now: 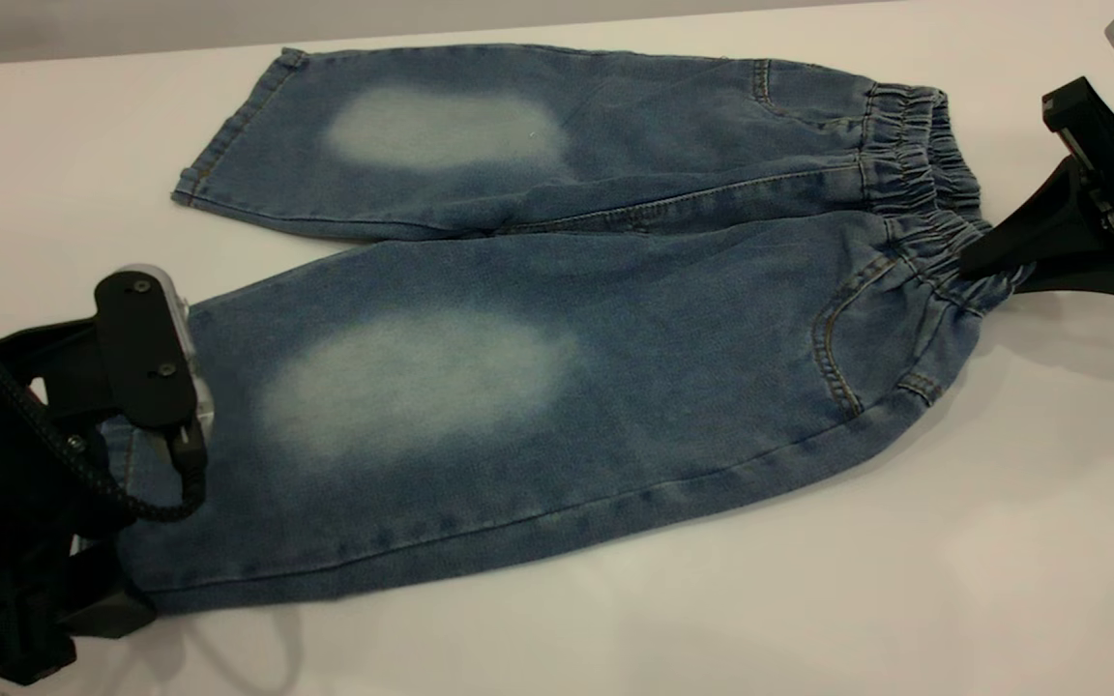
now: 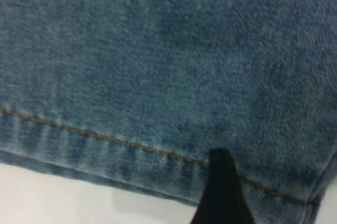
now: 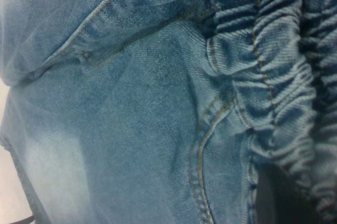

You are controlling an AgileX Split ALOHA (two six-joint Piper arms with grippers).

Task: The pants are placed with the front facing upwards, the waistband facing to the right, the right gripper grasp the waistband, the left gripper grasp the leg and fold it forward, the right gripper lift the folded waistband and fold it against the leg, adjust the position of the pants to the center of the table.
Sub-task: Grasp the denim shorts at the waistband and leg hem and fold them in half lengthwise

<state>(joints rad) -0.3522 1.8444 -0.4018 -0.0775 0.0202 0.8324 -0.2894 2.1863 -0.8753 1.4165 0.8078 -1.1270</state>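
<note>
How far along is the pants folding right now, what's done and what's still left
Done: the pants lie flat, front up, waistband toward the right. In hand: the right gripper is at the waistband's near end, bunching it, and the left gripper is over the near leg's hem; the grips themselves are not clearly visible. Left: no fold yet, so both folds and centering on the table remain.

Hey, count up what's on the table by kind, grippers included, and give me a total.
Pants: 1
Grippers: 2, the left gripper at the leg hem and the right gripper at the waistband
Total: 3
</note>
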